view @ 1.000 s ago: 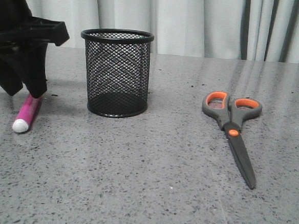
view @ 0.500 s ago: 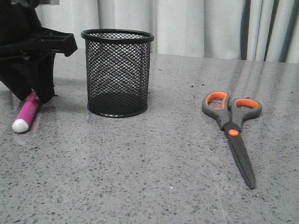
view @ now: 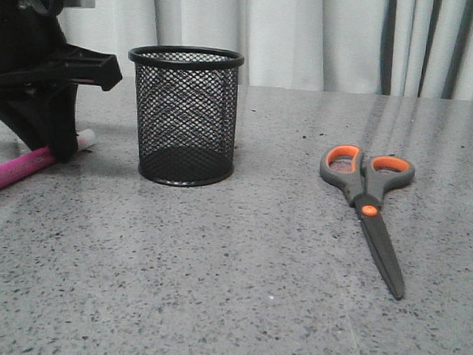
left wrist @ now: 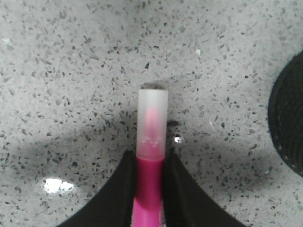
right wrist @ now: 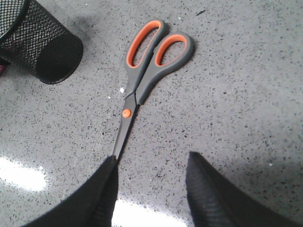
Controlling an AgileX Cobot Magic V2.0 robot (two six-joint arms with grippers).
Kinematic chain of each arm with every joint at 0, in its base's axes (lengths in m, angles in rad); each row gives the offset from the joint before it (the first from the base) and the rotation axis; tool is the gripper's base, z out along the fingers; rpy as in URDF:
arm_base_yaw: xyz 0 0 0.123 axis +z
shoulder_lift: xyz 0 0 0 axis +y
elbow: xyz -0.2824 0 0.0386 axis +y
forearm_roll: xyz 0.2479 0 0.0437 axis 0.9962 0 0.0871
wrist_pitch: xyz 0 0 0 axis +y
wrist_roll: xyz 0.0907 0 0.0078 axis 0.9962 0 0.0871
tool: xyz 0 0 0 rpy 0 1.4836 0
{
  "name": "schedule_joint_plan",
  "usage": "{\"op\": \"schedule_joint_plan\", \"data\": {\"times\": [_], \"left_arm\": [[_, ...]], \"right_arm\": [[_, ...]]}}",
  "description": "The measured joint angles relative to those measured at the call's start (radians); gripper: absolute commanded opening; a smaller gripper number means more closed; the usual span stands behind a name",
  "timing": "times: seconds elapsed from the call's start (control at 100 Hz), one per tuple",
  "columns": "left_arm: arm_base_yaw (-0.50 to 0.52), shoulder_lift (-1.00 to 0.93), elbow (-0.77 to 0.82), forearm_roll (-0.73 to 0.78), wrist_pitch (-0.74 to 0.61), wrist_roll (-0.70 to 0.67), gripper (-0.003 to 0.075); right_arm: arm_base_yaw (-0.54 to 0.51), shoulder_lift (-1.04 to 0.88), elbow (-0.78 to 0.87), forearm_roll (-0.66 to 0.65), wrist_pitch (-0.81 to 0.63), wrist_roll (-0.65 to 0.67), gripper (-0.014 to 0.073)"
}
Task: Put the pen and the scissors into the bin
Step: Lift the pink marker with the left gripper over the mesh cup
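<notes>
A speckled grey stone-look bench (view: pixel 235 307) carries three loose things, one of each: a small black wire-mesh cylindrical bin (view: pixel 184 115), a thick magenta-pink pen (view: pixel 13 173) with a translucent pale cap, and a pair of scissors (view: pixel 370 210) with dark grey blades, grey handles, orange-lined loops and an orange pivot screw. Pale pleated curtains (view: pixel 311 36) hang behind the far edge. The bin stands upright left of centre, its inside seemingly holding nothing, though the mesh makes that hard to judge. The scissors lie flat well to the right of it, blades closed, loops toward the curtains and tip toward the camera. In the front view the bulky black left gripper (view: pixel 50 144) stands just left of the bin and hides the middle of the pen; the pink barrel slants out to the left edge of the picture while the pale cap peeks out on the bin's side. In the left wrist view the two black fingers (left wrist: pixel 118 189) press against either side of the pink barrel just behind the cap, so this gripper is clamped on the pen, with the bin's dark rim near. The right gripper (right wrist: pixel 151 189) hovers off to the side of the scissors, its fingers spread apart and holding nothing, one finger overlapping the tip in view.
</notes>
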Motion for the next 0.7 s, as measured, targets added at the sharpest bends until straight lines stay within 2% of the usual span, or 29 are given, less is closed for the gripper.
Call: {"op": "schedule_joint_plan", "data": {"times": [0.27,0.43,0.57,0.7], "left_arm": [[-0.001,-0.011,0.002,0.039,-0.004,0.000,-0.0020],[-0.001,-0.126,0.007,0.067,-0.031,0.000,-0.0020],[-0.004,-0.279,0.007,0.070,-0.126,0.000,-0.0020],[-0.039,-0.387,0.007,0.039,-0.279,0.000,-0.0020]], "right_arm": [[0.000,0.000,0.000,0.000,0.000,-0.002,0.0300],[0.000,0.000,0.000,0.000,0.000,-0.002,0.0300],[0.000,0.000,0.000,0.000,-0.005,-0.002,0.0300],[0.000,0.000,0.000,0.000,-0.007,-0.002,0.0300]]}}
